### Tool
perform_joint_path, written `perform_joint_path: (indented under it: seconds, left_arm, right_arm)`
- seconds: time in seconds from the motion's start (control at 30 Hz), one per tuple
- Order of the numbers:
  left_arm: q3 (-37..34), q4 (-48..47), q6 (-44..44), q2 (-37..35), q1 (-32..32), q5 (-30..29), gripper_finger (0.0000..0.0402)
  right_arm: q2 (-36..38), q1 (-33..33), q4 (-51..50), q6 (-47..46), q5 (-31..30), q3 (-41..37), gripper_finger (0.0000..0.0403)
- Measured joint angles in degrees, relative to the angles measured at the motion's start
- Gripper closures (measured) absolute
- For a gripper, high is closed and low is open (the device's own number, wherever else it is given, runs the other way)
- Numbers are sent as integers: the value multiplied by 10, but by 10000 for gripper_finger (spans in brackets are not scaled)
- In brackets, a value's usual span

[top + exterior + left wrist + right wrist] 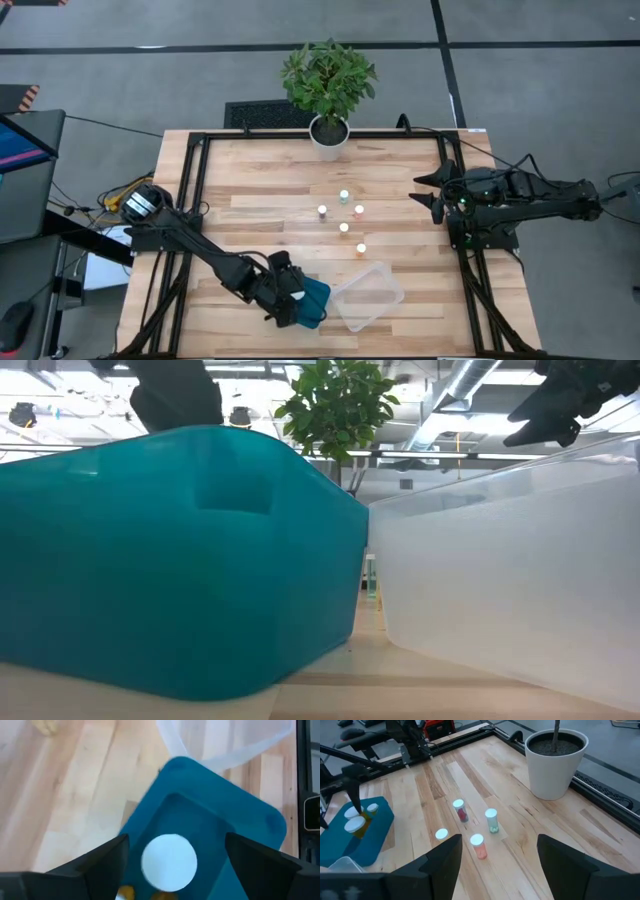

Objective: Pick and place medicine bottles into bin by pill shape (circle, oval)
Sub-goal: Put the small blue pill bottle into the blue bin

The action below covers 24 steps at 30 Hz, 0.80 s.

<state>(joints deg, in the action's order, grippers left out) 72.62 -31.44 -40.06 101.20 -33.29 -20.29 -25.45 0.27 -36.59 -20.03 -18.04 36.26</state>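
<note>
I have the left pincer point(297, 305) over the teal bin point(312, 303) at the near edge of the counter point(250, 200), its fingers spread wide with nothing between them. Through the left wrist camera I look straight down onto the round white cap of a bottle in the bin point(169, 860), so that bottle stands upright, long axis vertical, cap toward the camera; the dark fingers point(102, 862) flank it on either side without touching it. The right wrist camera shows three white caps point(355, 824) in the teal bin, with orange showing beneath them.

The clear bin point(368, 295) sits just beside the teal one, toward the right arm; in the low view the two walls nearly meet, and a greenish bottle point(371, 575) shows upright in the gap between them, farther back.

Five bottles point(343, 227) remain in the middle of the counter, all standing upright with white caps up and long axes vertical, spaced apart from each other. From the right wrist view I make out one with a reddish body point(461, 811), one greenish point(491, 820), one orange-pink point(479, 846).

The right pincer point(428, 193) hangs over the right side of the counter, well apart from the bottles, fingers spread wide and empty. A potted plant point(329, 85) stands at the far edge.
</note>
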Motion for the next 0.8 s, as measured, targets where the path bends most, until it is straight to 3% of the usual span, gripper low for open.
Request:
perform_joint_path:
  seconds: [0.33, 0.5, 0.63, 0.8]
  left_arm:
    - [0, -13, -38, -54, 0, -26, 79]
    - [0, -22, -46, -95, 6, -94, 79]
    - [0, -24, -36, -129, 40, -142, 79]
    - [0, -11, 21, -147, 112, -134, 79]
  right_arm:
    - [0, 0, 3, 0, 1, 0, 132]
    - [0, 0, 4, 0, 1, 0, 132]
    - [0, 0, 6, 0, 1, 0, 132]
    - [0, 0, 6, 0, 1, 0, 132]
